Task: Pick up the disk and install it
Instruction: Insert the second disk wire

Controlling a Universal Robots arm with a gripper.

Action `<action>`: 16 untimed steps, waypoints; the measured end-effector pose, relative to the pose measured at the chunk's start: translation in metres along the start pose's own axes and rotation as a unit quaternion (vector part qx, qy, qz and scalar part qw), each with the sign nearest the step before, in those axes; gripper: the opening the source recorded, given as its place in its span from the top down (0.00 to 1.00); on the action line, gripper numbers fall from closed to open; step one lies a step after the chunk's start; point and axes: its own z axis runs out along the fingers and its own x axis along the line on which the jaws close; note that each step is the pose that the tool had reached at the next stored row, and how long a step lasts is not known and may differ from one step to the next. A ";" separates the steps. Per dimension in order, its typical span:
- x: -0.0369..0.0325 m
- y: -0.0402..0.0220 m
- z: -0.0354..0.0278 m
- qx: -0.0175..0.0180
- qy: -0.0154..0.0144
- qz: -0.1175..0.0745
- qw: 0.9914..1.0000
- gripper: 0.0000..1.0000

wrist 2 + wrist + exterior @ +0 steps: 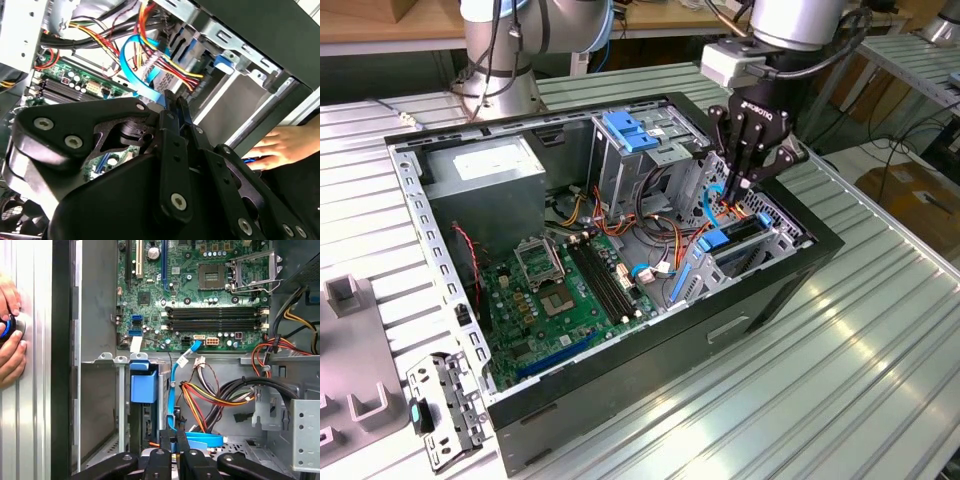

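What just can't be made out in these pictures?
- Label of the disk: first wrist view, it sits edge-on in its bay, whose walls hide it.
- What the person's hand holds: first wrist view, cut off by the edge.
- Much of the motherboard: second wrist view, the gripper covers it.

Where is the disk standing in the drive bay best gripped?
On the disk, probably the exposed upper edge of its blue frame, coming straight down from above: it stands on edge inside the drive bay, whose metal walls cover its flat faces.
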 end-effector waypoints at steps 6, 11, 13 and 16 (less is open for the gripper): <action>0.0118 0.0042 0.0034 0.014 -0.014 0.002 1.000 0.84; 0.0214 0.0082 0.0065 0.023 -0.020 0.003 1.000 0.84; 0.0276 0.0113 0.0086 0.028 -0.026 0.004 0.999 0.84; 0.0335 0.0129 0.0105 0.031 -0.036 0.005 0.999 0.84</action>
